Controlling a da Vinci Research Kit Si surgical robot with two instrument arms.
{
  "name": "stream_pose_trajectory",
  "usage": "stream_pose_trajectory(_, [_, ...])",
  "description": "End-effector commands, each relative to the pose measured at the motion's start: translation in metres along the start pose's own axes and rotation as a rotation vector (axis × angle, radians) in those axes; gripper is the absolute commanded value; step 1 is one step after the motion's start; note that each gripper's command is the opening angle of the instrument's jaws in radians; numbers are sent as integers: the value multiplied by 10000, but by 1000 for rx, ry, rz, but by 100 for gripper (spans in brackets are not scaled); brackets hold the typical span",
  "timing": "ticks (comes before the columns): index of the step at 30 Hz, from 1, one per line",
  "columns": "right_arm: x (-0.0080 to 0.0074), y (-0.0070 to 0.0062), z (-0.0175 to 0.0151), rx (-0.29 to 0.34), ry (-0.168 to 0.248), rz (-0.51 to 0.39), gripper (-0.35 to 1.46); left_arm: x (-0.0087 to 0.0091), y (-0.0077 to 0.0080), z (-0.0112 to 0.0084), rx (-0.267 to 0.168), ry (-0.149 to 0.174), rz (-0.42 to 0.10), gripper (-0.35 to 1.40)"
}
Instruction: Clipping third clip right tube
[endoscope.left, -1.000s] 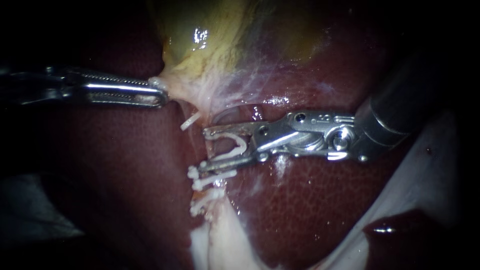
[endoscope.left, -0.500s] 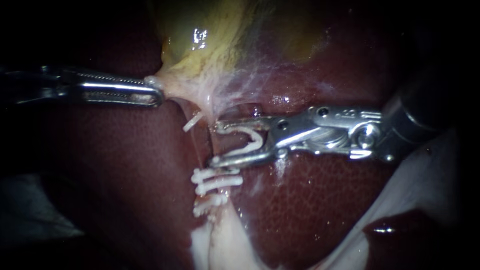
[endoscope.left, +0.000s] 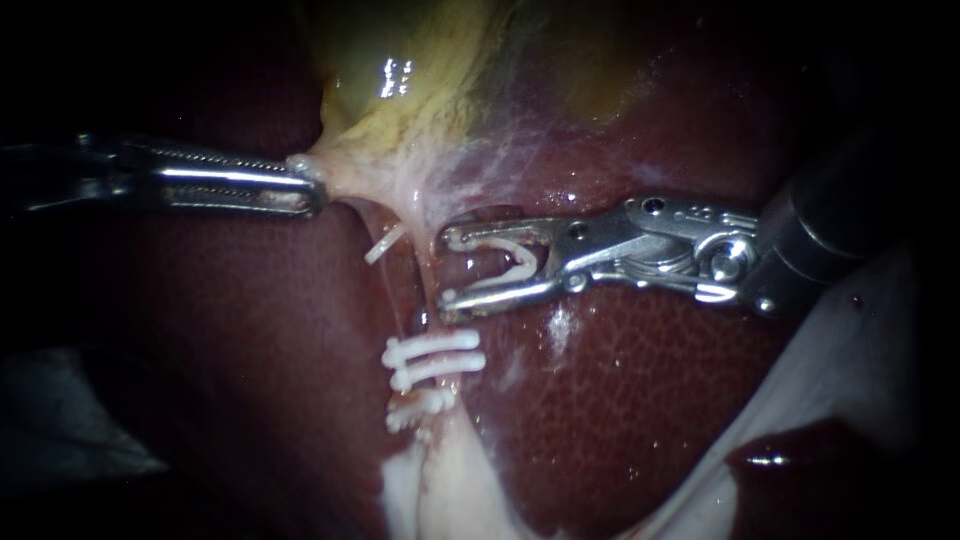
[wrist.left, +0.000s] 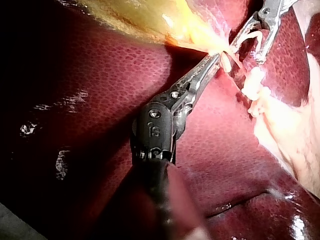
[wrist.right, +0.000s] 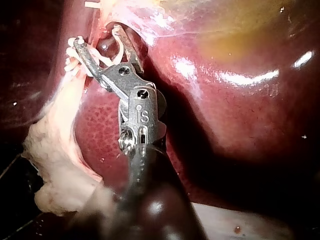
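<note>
Right tube (endoscope.left: 428, 297) runs top to bottom in endoscope view, crosswise to right instrument (endoscope.left: 448, 268), just ahead of tips, not yet between jaws. Jaws spread wide, carrying open clip (endoscope.left: 512, 262), one leg against each. Placed clips (endoscope.left: 432, 355) just below. Right shaft slants down from upper right. Left instrument (endoscope.left: 315, 190) clamped on gallbladder (endoscope.left: 400, 100) edge, pulling it sideways.

Clamps the left instrument's (wrist.left: 214, 56) jaws together on the yellowish edge of the gallbladder (wrist.left: 150, 20), above dark red liver (wrist.left: 90, 75). Just ahead, carries a white clip (wrist.left: 246, 38), spread wide, between both jaws of the right instrument (wrist.left: 245, 52). Beside these, leaves a blurred whitish cluster (wrist.left: 255, 82) on pale tissue (wrist.left: 285, 135).
</note>
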Motion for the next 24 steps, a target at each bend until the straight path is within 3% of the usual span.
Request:
stream_pose_trajectory(1, [-2, 1, 4, 10, 0, 4, 50, 0, 0, 0, -1, -1, -1, -35])
stream_pose_trajectory(7, [-11, -2, 23, 65, 39, 36, 50, 0, 0, 1, -1, -1, -2, -35])
stream_pose_trajectory(14, [-5, -5, 36, 101, 86, 56, 50, 0, 0, 2, 0, -1, -2, -35])
stream_pose_trajectory(24, [9, 3, 58, 104, 152, 86, 50, -1, 0, 0, -1, -1, -1, -35])
